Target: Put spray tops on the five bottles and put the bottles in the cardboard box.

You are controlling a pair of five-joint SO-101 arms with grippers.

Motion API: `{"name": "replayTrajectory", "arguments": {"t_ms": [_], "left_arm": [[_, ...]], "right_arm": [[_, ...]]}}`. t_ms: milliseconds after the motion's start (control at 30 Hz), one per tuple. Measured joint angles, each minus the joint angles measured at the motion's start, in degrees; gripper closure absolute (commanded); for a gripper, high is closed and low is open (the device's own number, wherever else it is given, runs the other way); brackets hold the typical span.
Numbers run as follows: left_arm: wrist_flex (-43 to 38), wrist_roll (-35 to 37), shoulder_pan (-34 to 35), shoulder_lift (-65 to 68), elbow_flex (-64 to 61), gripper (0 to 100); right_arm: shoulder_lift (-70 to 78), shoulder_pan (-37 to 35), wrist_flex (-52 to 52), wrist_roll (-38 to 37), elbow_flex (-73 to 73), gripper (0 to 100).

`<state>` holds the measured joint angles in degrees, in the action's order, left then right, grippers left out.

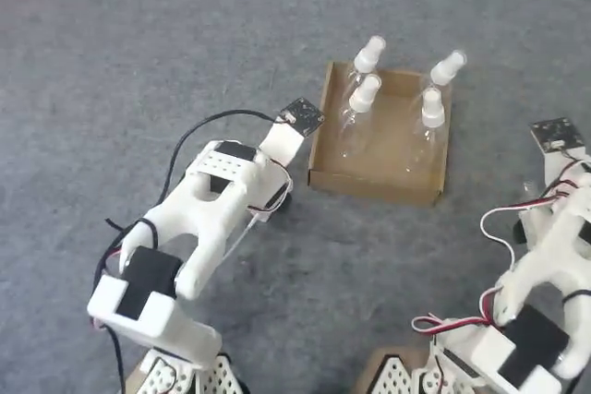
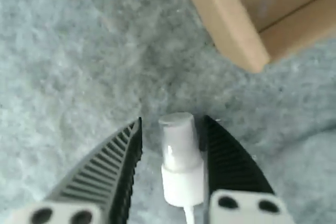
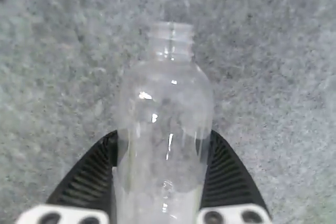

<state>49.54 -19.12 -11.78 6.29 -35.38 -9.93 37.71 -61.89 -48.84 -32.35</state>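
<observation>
A cardboard box (image 1: 323, 126) stands at the back centre with several clear bottles (image 1: 352, 115) inside, each capped with a white spray top (image 1: 369, 53). My left gripper (image 1: 279, 198) sits low at the box's near left corner (image 2: 236, 35). It (image 2: 173, 145) is open, and a loose white spray top (image 2: 181, 156) lies between its fingers, against one finger (image 2: 228, 156) and apart from the other. The right gripper (image 3: 163, 156) is shut on a clear uncapped bottle (image 3: 165, 124), whose open neck points away over the carpet. In the high view the right gripper (image 1: 543, 198) is right of the box.
Grey carpet (image 1: 138, 71) covers the whole table. Cables (image 1: 203, 126) loop off both arms. The arm bases (image 1: 185, 380) stand at the near edge. Open carpet lies to the left and behind the box.
</observation>
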Motion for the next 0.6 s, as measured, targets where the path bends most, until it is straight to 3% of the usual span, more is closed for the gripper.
{"name": "replayTrajectory", "arguments": {"t_ms": [167,600], "left_arm": [[-0.1,0.0,0.0,0.0,0.0,93],[2.9,2.9,1.4,0.0,-0.3,94]], "right_arm": [[0.0,1.5,0.0,0.0,0.0,99.3],[0.0,2.3,0.0,0.0,0.0,99.3]]}}
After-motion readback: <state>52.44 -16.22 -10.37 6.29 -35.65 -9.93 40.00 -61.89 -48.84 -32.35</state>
